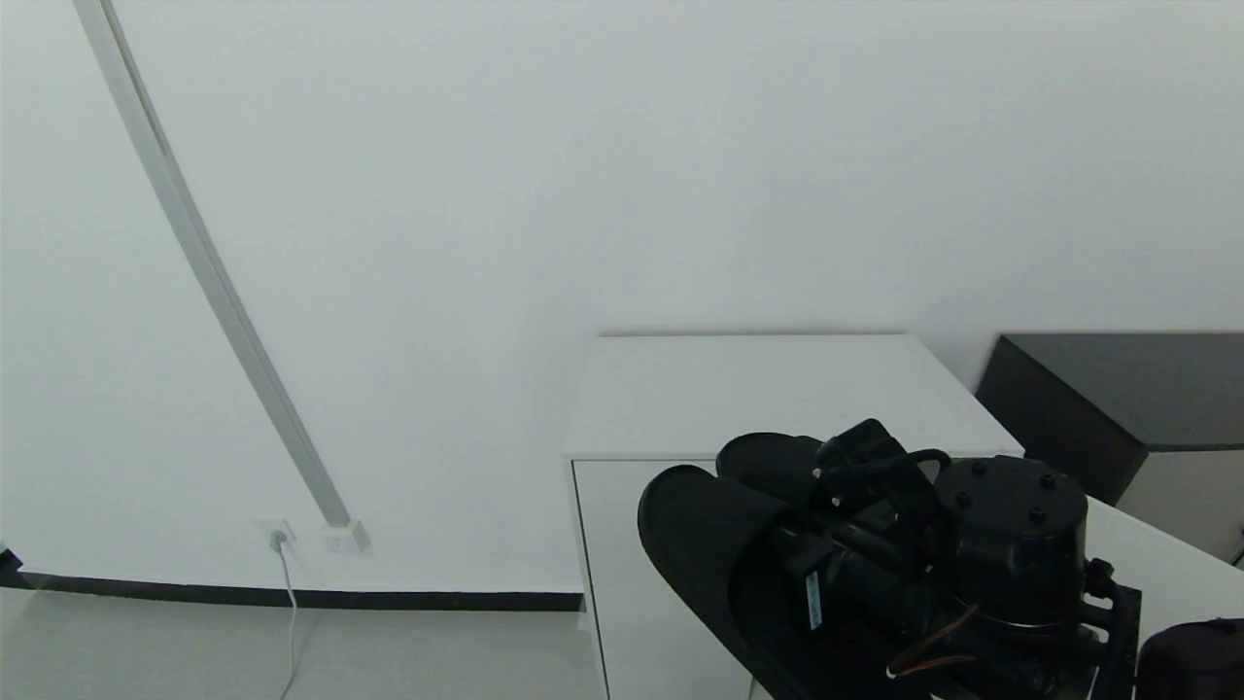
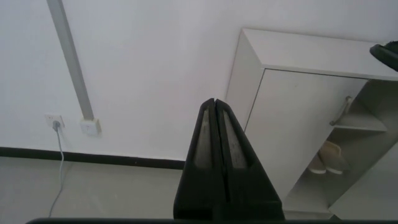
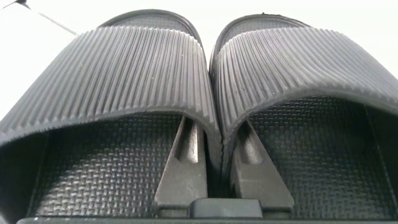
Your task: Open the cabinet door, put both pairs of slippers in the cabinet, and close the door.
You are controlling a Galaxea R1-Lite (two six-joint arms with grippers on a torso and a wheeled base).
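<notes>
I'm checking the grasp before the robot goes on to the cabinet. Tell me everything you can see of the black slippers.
The black slippers are a pair of slides in a rubbery-looking material, each with a wide ribbed strap and a finely textured footbed. They sit side by side with their inner edges pressed together, pinched by the right gripper, which has one finger under each strap. In the head view they are held in the air, tilted, before the white cabinet. Nothing else touches them.

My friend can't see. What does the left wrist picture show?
The left gripper, shut and empty, hangs before a white cabinet against a white wall. The cabinet stands open, with a pale pair of slippers low inside.
</notes>
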